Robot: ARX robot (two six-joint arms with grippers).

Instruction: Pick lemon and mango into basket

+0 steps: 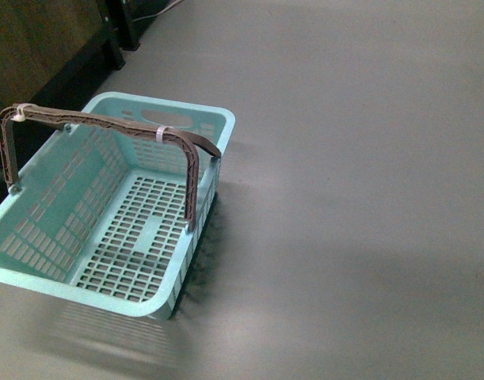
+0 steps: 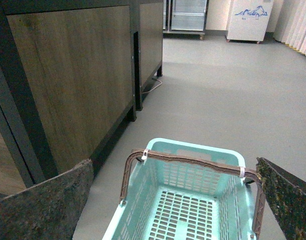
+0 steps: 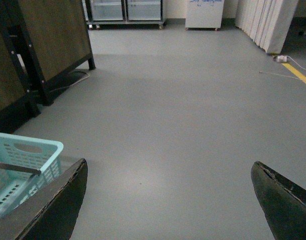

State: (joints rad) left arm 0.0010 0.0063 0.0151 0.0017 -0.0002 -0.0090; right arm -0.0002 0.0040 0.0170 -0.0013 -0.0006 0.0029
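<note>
Plain grey floor (image 1: 368,158) all round, with wooden cabinets (image 2: 67,85) off to the left. The turquoise basket (image 1: 59,207) sits on the floor, empty, its brown handles (image 1: 107,123) standing up over the middle. We can't see the lemon or the mango in any view, so we reckon finding them comes first. The left gripper (image 2: 174,165) and right gripper (image 3: 169,164) are both spread wide with nothing in them. Best leave them wide, and when it's time, drop the fruit in clear of those handles.
</note>
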